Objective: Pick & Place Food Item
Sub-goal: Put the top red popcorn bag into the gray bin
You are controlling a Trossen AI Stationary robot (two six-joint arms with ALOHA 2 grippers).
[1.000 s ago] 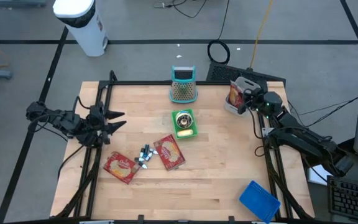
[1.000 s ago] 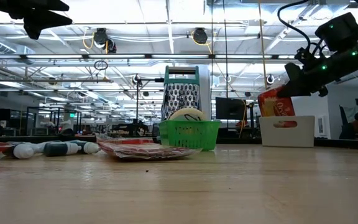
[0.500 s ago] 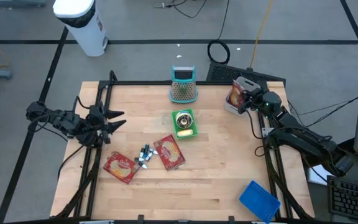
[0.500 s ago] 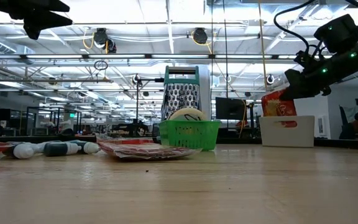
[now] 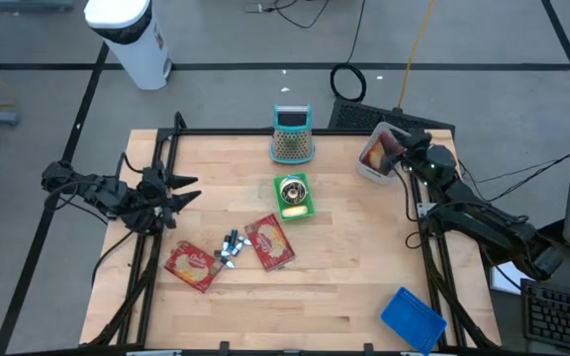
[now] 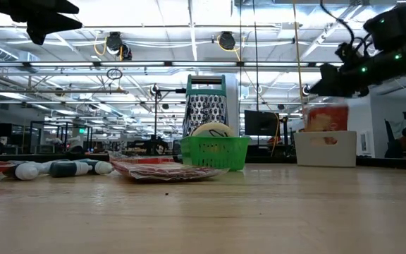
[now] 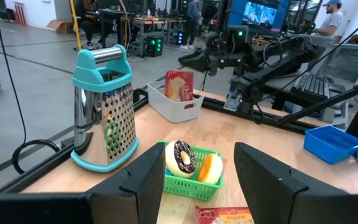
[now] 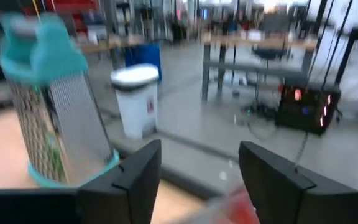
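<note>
A red food packet (image 7: 180,85) stands upright with its lower end inside the white bin (image 7: 174,107) at the table's far right (image 5: 372,155). My right gripper (image 6: 323,83) hovers open just above and beside the packet's top, with nothing between its fingers (image 8: 197,180). A red blur low in the right wrist view is the packet (image 8: 241,210). Two more red packets (image 5: 189,265) (image 5: 270,242) lie flat on the table's middle left. My left gripper (image 5: 181,193) waits open at the table's left edge.
A teal-handled grater (image 5: 291,135) stands at the far middle. A green basket (image 5: 293,195) holding a doughnut sits in front of it. Small bottles (image 5: 231,247) lie between the two flat packets. A blue tray (image 5: 413,318) sits at the near right corner.
My right gripper has opened and let go of the red packet, then tipped upward and risen slightly. The packet, which hung tilted over the white bin, has dropped in and now stands upright there.
</note>
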